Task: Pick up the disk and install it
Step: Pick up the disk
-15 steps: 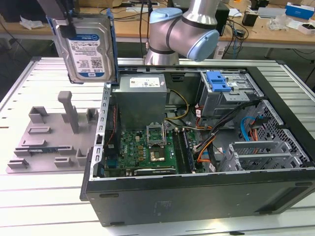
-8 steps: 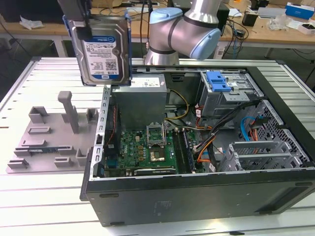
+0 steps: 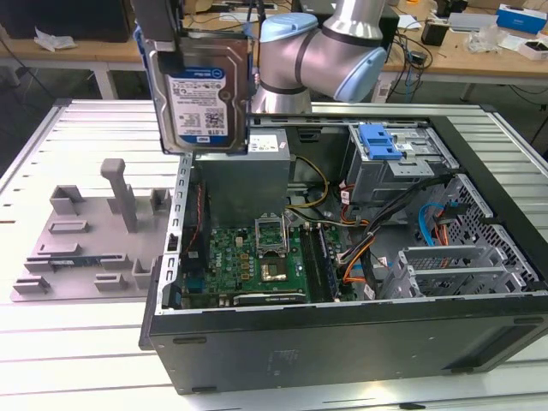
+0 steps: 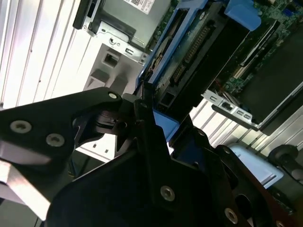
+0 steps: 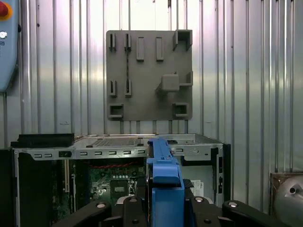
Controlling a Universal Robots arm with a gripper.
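Note:
The disk [image 3: 204,94], a silver hard drive with a white-and-blue label and a blue frame, hangs upright in the air over the back left corner of the open computer case [image 3: 342,342]. My gripper [image 3: 171,38] is shut on its upper end. In the first wrist view the disk's blue edge [image 5: 163,175] runs between the black fingers [image 5: 97,210], with the case below it. In the second wrist view the disk's connector side [image 4: 189,52] stands beyond the fingers [image 4: 142,123]. The drive cage with a blue clip [image 3: 381,141] sits at the case's back right.
A grey power-supply box [image 3: 244,175] lies just under the disk. The motherboard [image 3: 257,257] and loose cables [image 3: 368,240] fill the case floor. A grey fixture plate [image 3: 86,244] with raised holders lies on the slatted metal table [image 3: 86,120] to the exterior view's left.

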